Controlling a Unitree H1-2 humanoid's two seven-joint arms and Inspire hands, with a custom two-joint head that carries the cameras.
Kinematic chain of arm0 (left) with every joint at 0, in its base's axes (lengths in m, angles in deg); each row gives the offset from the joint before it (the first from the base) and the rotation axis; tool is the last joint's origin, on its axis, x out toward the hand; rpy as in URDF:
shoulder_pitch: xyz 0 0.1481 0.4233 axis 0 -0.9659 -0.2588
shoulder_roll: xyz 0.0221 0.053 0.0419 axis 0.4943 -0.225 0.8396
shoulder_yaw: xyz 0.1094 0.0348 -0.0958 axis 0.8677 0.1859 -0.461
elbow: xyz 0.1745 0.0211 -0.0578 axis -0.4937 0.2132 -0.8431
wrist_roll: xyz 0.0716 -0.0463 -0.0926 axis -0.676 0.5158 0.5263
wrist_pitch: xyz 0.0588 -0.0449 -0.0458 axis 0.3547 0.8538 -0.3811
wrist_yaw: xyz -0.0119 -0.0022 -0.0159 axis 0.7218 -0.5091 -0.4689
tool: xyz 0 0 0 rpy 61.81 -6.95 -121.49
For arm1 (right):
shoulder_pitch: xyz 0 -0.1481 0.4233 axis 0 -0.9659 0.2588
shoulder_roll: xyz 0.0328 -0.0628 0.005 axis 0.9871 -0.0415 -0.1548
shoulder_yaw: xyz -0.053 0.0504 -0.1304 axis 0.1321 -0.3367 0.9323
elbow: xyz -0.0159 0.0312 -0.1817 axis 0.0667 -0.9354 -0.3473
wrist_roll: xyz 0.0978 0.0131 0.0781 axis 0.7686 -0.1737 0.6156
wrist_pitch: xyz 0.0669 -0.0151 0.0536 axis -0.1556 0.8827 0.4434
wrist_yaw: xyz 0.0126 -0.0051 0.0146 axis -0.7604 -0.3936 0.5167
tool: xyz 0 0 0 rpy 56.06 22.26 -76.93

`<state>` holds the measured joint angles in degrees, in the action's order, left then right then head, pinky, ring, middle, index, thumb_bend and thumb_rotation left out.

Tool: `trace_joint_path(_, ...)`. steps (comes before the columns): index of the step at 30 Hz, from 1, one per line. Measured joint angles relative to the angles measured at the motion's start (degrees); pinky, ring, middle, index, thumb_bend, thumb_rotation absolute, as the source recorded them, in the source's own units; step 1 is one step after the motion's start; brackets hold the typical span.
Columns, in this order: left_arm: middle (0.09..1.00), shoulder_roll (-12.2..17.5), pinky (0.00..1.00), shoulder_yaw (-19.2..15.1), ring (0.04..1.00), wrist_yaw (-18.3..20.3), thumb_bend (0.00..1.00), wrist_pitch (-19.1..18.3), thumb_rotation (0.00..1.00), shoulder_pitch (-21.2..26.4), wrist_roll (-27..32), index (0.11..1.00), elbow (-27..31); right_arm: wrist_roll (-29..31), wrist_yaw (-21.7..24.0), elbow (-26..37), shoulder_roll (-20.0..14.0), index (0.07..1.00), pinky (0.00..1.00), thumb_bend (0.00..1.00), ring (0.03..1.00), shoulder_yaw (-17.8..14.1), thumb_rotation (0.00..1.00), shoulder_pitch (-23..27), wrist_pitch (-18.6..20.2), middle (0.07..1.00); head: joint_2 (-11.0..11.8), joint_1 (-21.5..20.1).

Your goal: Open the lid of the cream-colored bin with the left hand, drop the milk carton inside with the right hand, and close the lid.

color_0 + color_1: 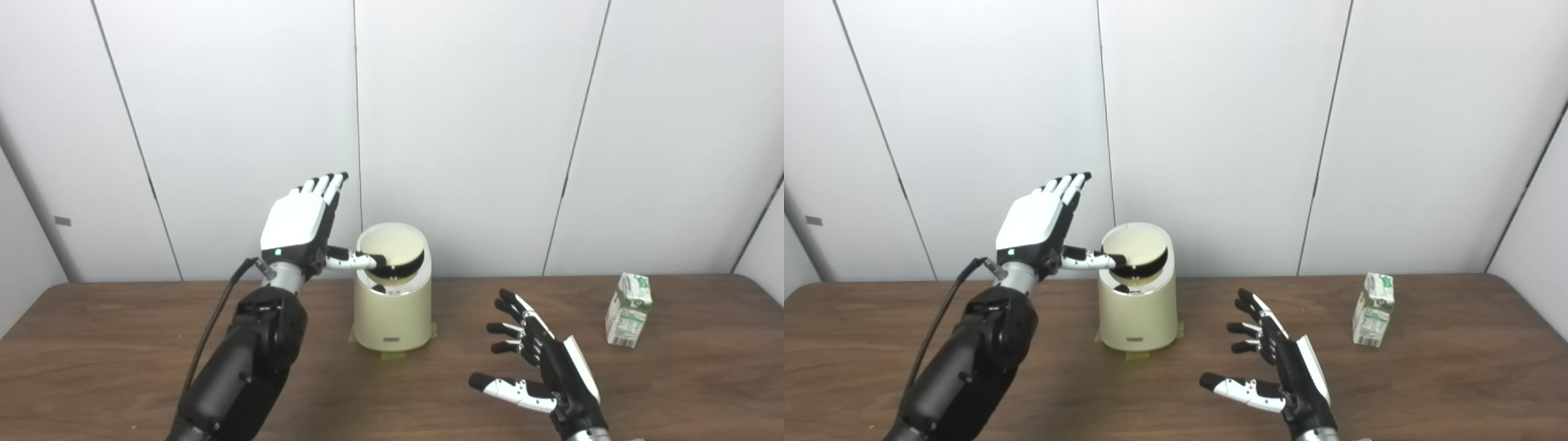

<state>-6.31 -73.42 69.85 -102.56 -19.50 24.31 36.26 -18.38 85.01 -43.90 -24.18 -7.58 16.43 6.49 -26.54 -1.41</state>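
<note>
Hovering low in the lower right of the frame, the right hand (542, 361) is spreading its fingers apart over the wooden table (674, 392), holding nothing; left of centre, the left hand (300, 223) is raised with fingers straight, thumb reaching into the tilted lid (392, 248) of the cream-colored bin (393, 309); the milk carton (628, 310) is standing at far right, well apart.
</note>
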Motion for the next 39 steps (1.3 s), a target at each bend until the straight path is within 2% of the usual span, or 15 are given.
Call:
trace_joint_path(4, 0.988, -4.35, 0.81, -9.15, 0.955, -0.9, 0.98, 0.1, 0.39, -4.88, 10.72, 1.0, 5.68, -0.16, 0.0, -0.01, -0.01, 0.9, 0.62, 0.72, 0.759, 0.04, 0.32, 0.02, -0.01, 0.886, -0.09, -0.17)
trace_joint_path(6, 0.934, -6.85, 0.76, -13.67, 0.894, -0.74, 0.82, 0.37, 0.34, -8.2, 18.7, 0.967, 7.9, -0.2, 0.0, -0.06, -0.18, 0.9, 0.62, 0.71, 0.759, 0.01, 0.32, -0.02, -0.01, 0.885, -0.18, -0.09)
trace_joint_path(8, 0.848, -8.39, 0.65, -17.72, 0.801, 0.64, 0.69, 1.55, 0.27, -11.42, 26.71, 0.891, 8.56, -0.17, 0.0, -0.08, -0.36, 0.899, 0.63, 0.71, 0.759, -0.02, 0.32, 0.0, -0.02, 0.885, -0.18, 0.0)
trace_joint_path(10, 0.782, -8.06, 0.57, -19.55, 0.727, 2.35, 0.63, 3.7, 0.18, -14.34, 32.42, 0.821, 9.04, -0.07, -0.02, -0.15, -0.36, 0.899, 0.63, 0.72, 0.76, -0.16, 0.32, 0.02, -0.03, 0.886, -0.18, 0.0)
trace_joint_path(11, 0.743, -7.33, 0.54, -19.99, 0.691, 3.45, 0.6, 4.62, 0.09, -15.65, 34.62, 0.773, 9.23, -0.01, -0.02, -0.26, -0.39, 0.903, 0.63, 0.72, 0.76, -0.24, 0.32, 0.03, -0.04, 0.887, -0.18, 0.0)
trace_joint_path(14, 0.695, -5.47, 0.49, -21.65, 0.641, 5.94, 0.61, 5.6, 0.01, -18.57, 40.74, 0.719, 11.09, 0.08, -0.03, -0.63, -0.46, 0.906, 0.62, 0.72, 0.754, -0.45, 0.32, 0.07, -0.06, 0.884, -0.26, 0.09)
trace_joint_path(17, 0.672, -5.02, 0.47, -22.63, 0.613, 6.42, 0.61, 7.01, 0.0, -21.03, 43.71, 0.686, 12.6, 0.15, -0.16, -1.62, -0.6, 0.907, 0.62, 0.72, 0.758, -0.79, 0.32, 0.28, -0.39, 0.884, -0.26, 0.09)
trace_joint_path(22, 0.658, -5.37, 0.42, -22.6, 0.574, 7.01, 0.61, 11.75, 0.0, -23.94, 46.67, 0.667, 11.33, 0.22, -0.4, -2.15, -0.81, 0.905, 0.62, 0.71, 0.753, -1.09, 0.31, 0.42, -1.36, 0.881, -0.18, -0.17)
trace_joint_path(25, 0.658, -5.36, 0.47, -22.4, 0.582, 6.85, 0.58, 17.29, 0.0, -25.06, 46.57, 0.667, 10.16, 0.39, -0.4, -2.16, -0.84, 0.904, 0.62, 0.72, 0.753, -1.27, 0.3, 0.42, -1.88, 0.877, 0.0, -0.88)
trace_joint_path(26, 0.659, -5.22, 0.48, -22.13, 0.581, 6.76, 0.57, 20.28, 0.01, -25.45, 46.27, 0.667, 9.17, 0.52, -0.4, -2.18, -0.87, 0.902, 0.62, 0.73, 0.754, -1.42, 0.31, 0.42, -2.02, 0.874, 0.26, -1.14)
trace_joint_path(28, 0.663, -4.79, 0.52, -21.62, 0.592, 6.8, 0.61, 25.18, 0.06, -26.22, 45.88, 0.67, 6.71, 0.81, -0.41, -2.52, -1.03, 0.902, 0.64, 0.74, 0.76, -1.8, 0.28, 0.48, -2.57, 0.875, 0.88, -1.58)
trace_joint_path(30, 0.659, -4.62, 0.53, -21.47, 0.588, 6.8, 0.62, 29.6, 0.05, -27.18, 45.96, 0.671, 3.94, 1.03, -0.38, -4.24, -1.74, 0.911, 0.67, 0.75, 0.777, -2.17, 0.25, 0.95, -3.53, 0.883, 1.41, -2.2)
trace_joint_path(33, 0.656, -4.96, 0.53, -21.12, 0.587, 6.49, 0.64, 35.79, 0.0, -28.51, 45.94, 0.672, 0.17, 1.72, 0.77, -6.2, -4.55, 0.927, 0.71, 0.79, 0.806, -2.64, 0.25, 2.02, -4.05, 0.899, 3.07, -5.88)
trace_joint_path(36, 0.678, -5.37, 0.56, -20.72, 0.626, 5.54, 0.64, 39.88, 0.0, -28.43, 45.65, 0.688, -1.31, 1.64, 2.49, -6.62, -9.95, 0.921, 0.69, 0.77, 0.799, -3.2, 0.23, 4.11, -4.79, 0.912, 4.21, -9.39)
trace_joint_path(39, 0.689, -5.32, 0.58, -20.35, 0.643, 5.24, 0.66, 40.5, 0.0, -28.05, 45.66, 0.692, -2.21, 1.55, 2.67, -4.26, -14.01, 0.916, 0.66, 0.76, 0.772, -5.24, 0.16, 6.39, -4.18, 0.907, 5.09, -12.21)
